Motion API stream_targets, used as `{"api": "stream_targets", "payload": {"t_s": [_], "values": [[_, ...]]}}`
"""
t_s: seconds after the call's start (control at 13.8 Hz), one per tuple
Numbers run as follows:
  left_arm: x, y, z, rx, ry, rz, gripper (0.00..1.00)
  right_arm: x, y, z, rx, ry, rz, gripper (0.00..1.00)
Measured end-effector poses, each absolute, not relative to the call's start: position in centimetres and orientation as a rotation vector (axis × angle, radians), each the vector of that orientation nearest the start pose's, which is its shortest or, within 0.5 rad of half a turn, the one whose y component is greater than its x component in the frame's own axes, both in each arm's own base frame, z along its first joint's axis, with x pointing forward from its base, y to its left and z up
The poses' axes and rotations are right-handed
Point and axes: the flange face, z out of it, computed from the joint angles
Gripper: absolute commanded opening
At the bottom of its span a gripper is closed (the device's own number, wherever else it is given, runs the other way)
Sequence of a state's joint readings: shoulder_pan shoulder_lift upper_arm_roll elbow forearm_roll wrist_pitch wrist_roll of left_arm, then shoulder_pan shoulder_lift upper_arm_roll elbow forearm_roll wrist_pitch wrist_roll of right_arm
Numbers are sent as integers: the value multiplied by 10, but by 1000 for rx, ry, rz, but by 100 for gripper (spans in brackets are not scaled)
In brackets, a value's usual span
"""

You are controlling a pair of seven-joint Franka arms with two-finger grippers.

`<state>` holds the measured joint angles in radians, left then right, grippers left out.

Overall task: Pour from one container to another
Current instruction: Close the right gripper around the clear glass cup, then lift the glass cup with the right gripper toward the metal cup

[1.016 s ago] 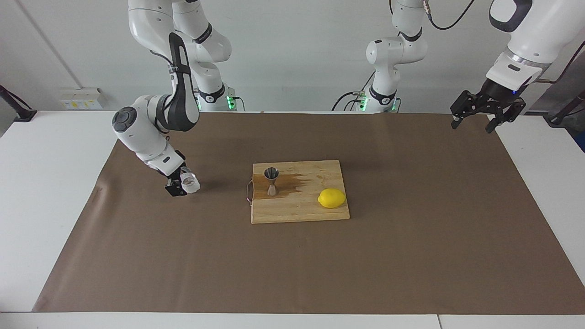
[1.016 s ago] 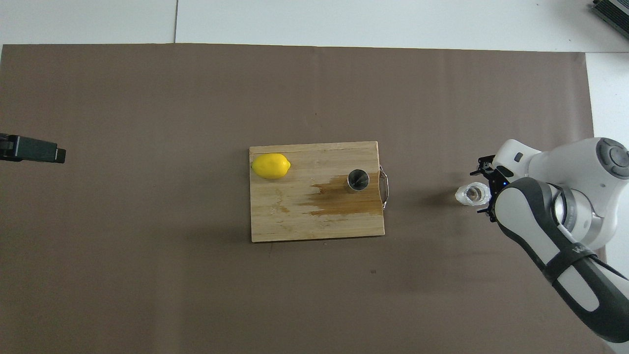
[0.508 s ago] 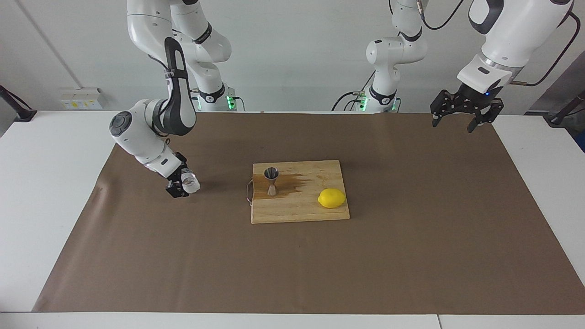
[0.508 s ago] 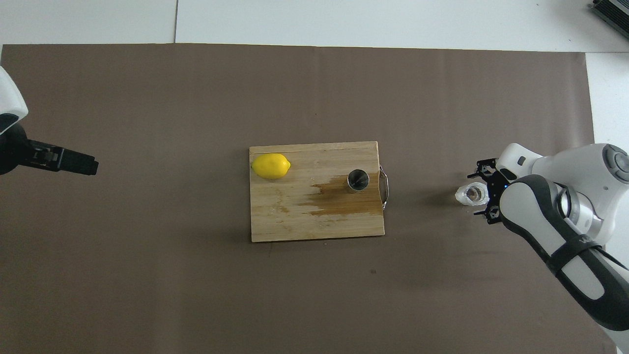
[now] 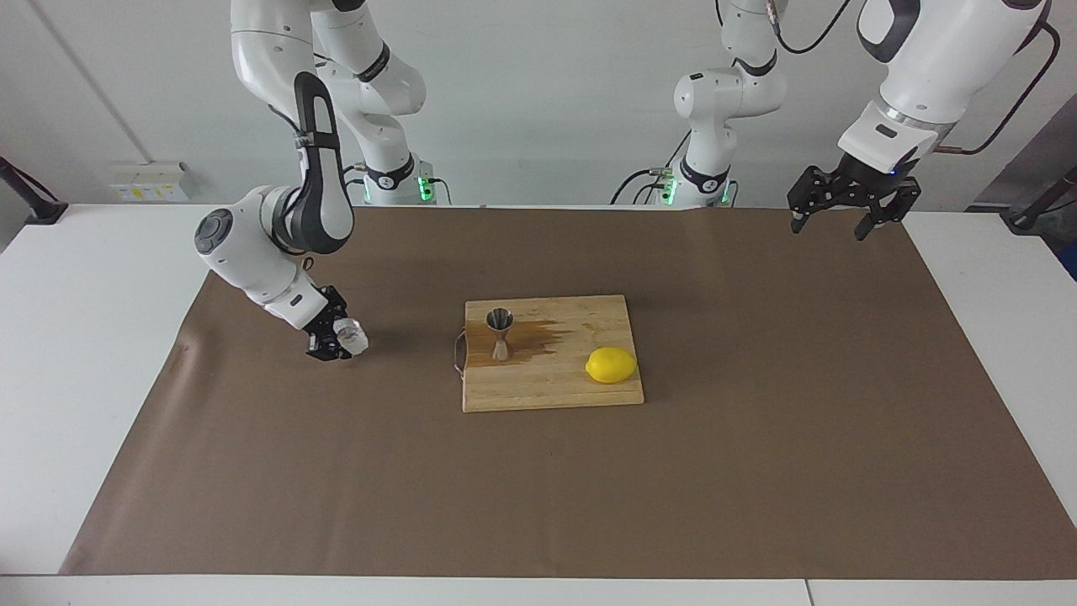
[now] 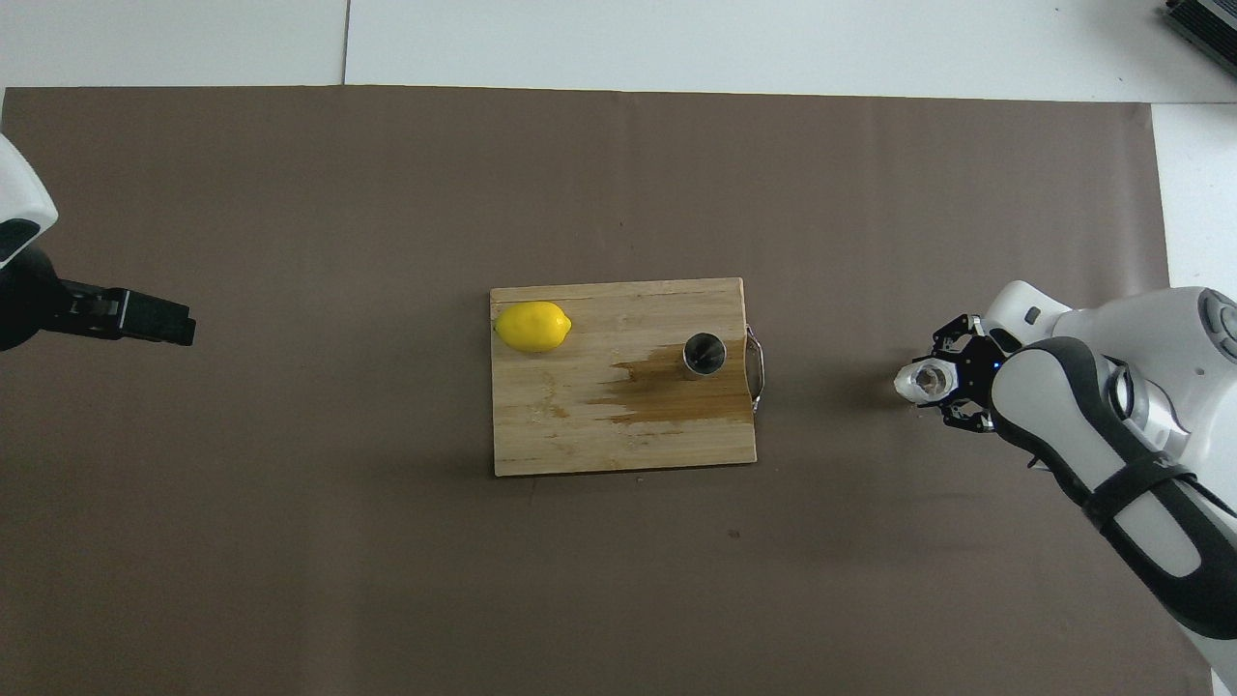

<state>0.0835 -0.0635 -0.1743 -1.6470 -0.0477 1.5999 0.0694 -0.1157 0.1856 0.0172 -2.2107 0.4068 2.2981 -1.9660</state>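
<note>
The clear faceted glass cup [image 5: 351,337] [image 6: 926,382] stands on the brown paper toward the right arm's end of the table. My right gripper [image 5: 338,341] [image 6: 949,385] is low at the paper and shut on it, its fingers on either side of the glass. The steel jigger [image 5: 500,333] [image 6: 704,353] stands upright on the wooden cutting board [image 5: 547,391] [image 6: 580,440], at the board's end closest to the cup. My left gripper [image 5: 845,220] [image 6: 145,319] hangs open and empty, high over the paper at the left arm's end.
A yellow lemon [image 5: 611,365] [image 6: 532,326] lies on the board at its other end. A dark wet stain [image 5: 538,337] [image 6: 667,391] spreads over the board beside the jigger. A metal handle [image 6: 757,367] sticks out of the board toward the cup.
The right gripper's fingers have closed onto the glass cup. The left arm has swung a little inward over the paper and stays raised.
</note>
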Motion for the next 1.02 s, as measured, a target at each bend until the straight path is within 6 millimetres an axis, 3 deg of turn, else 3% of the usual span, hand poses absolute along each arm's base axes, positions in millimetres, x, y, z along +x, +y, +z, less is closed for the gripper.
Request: {"api": "stream_targets", "payload": {"t_s": [0.36,0.65,1.02], "values": [[534,-55,621,-3170,233,-6,100,547,-30,308,2430,2343,407,0],[531,-57,618,-3168,236,10,100,557,30,353,2463,2301,427,0],[530,-52,619,-3169,218,8,100,566,95,391,2440,2235,320,0]]}}
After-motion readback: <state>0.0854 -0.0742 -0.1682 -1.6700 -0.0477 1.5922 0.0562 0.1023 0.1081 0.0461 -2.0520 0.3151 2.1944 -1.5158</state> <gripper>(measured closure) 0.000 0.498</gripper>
